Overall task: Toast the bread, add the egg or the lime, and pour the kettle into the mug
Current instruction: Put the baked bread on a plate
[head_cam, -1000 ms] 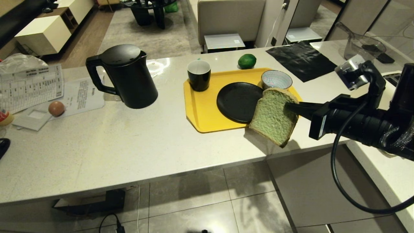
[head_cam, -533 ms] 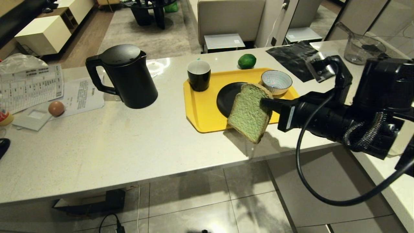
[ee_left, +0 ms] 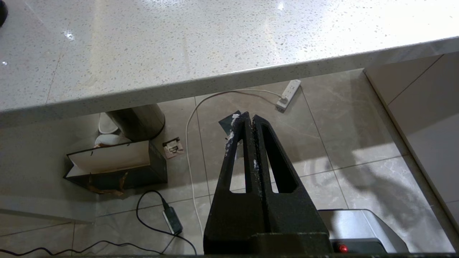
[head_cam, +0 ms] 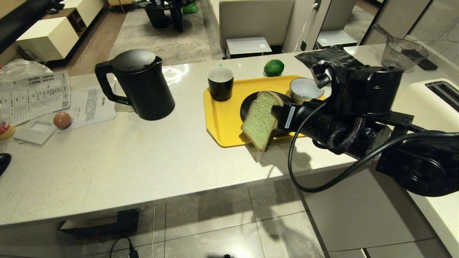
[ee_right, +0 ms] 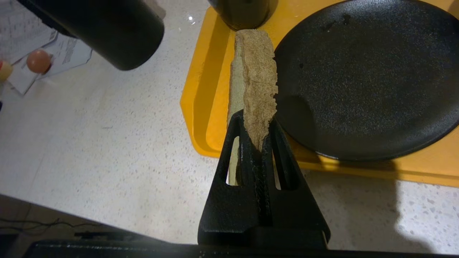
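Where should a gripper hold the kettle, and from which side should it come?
Probably the loop handle of the kettle, approached from the robot's left. It juts out on that side with an open gap to the body, while the body looks too wide for the jaws.

You cannot see the right gripper's far fingertip in the head view: the bread (head_cam: 261, 120) covers it. That slice also hides part of the black plate (head_cam: 251, 104). In the right wrist view the kettle (ee_right: 104, 32) and the mug (ee_right: 238, 12) are cut off by the frame's edge (only their lower bodies show). The print on the papers (head_cam: 34, 95) is too small to read.
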### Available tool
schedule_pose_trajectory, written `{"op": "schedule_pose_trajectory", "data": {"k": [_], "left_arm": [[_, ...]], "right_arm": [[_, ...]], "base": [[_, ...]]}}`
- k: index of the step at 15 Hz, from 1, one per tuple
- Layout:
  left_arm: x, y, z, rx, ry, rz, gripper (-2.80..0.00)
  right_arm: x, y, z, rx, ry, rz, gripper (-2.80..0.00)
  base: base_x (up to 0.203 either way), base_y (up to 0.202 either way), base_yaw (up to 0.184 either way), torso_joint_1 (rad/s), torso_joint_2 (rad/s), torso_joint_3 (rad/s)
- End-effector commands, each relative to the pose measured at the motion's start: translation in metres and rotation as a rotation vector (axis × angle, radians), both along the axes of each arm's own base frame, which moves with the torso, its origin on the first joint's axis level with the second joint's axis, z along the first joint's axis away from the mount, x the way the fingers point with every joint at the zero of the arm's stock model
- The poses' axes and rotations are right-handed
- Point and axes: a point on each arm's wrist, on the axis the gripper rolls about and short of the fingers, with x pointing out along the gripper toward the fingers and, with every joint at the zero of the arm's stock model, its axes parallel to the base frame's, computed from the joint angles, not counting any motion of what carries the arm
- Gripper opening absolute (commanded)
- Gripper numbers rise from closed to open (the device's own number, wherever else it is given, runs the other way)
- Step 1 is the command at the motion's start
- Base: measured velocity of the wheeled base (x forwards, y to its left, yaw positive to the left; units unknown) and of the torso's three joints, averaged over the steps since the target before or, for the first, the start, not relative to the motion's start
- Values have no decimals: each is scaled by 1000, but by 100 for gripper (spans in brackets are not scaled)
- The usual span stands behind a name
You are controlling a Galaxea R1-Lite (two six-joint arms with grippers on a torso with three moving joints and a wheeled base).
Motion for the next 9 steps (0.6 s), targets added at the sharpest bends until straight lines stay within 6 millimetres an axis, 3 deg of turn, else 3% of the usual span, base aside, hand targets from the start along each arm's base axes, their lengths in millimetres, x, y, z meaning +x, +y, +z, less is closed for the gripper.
{"op": "schedule_pose_trajectory", "data": {"k": [1,4,9], "left_arm": [[0,0,0,0,-1,1,-280],[0,0,0,0,-1,1,-280],[0,0,0,0,-1,1,-280]], "right_arm": [[15,9,-8,5,15,-15,-280],[24,9,-12,6,16,-35,-280],[46,-9,-4,27,-17,-105,-280]], "base": [[0,0,0,0,0,0],[0,0,0,0,0,0],[0,0,0,0,0,0]]}}
